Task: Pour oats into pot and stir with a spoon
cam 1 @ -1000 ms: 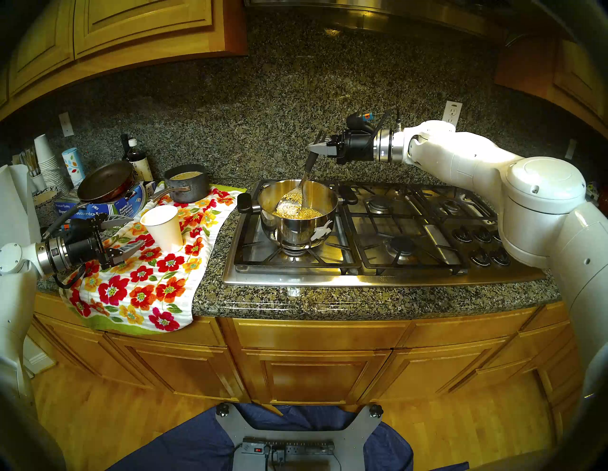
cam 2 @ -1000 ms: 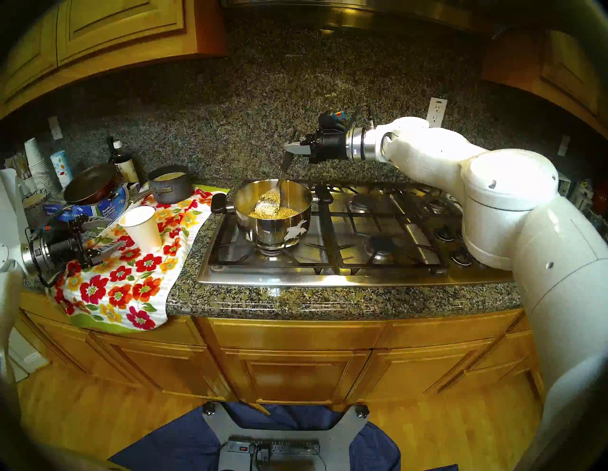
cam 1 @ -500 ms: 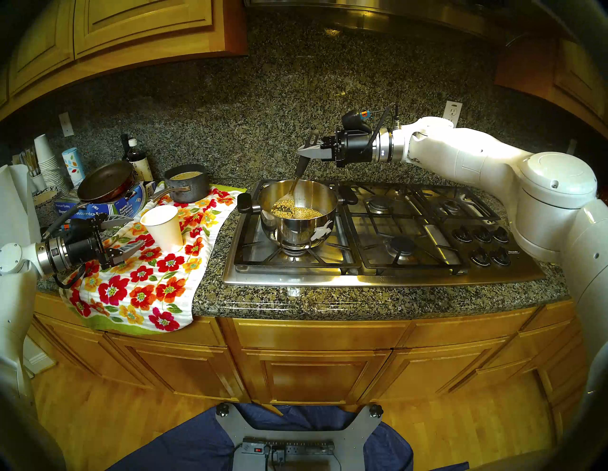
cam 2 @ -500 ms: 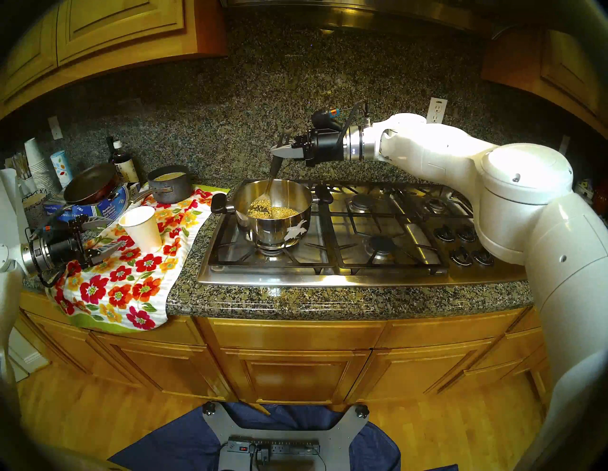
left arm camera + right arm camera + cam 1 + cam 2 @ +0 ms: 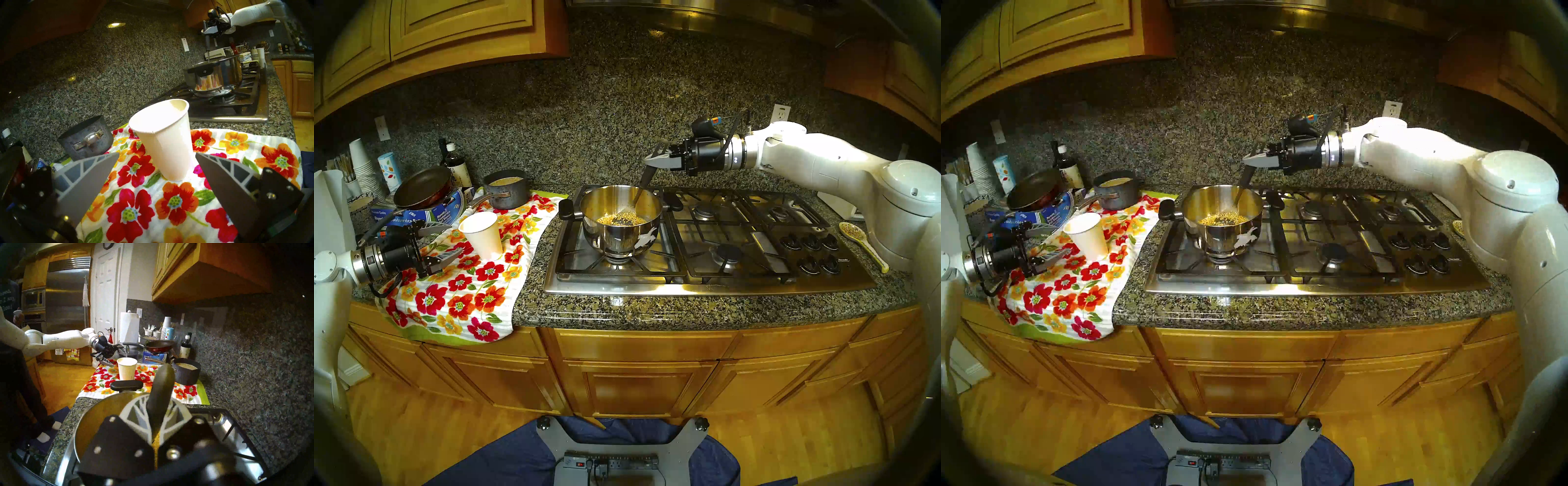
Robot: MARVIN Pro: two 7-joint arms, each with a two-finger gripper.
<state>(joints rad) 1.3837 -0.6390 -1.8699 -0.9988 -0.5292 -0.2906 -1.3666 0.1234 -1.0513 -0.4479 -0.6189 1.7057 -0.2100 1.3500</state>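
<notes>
With the oats already in the pot on the near-left burner, the right gripper, clamped on the spoon, is mid-stir while the left gripper gapes empty.

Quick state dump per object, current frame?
Shiny steel pot: upright on the burner, holding oats.
Tan oats: loose in the pot bottom.
Black-handled metal spoon: tilted, bowl in oats.
Right gripper: shut on spoon handle.
Left gripper: open, empty.
White paper cup: upright on the floral towel.
</notes>
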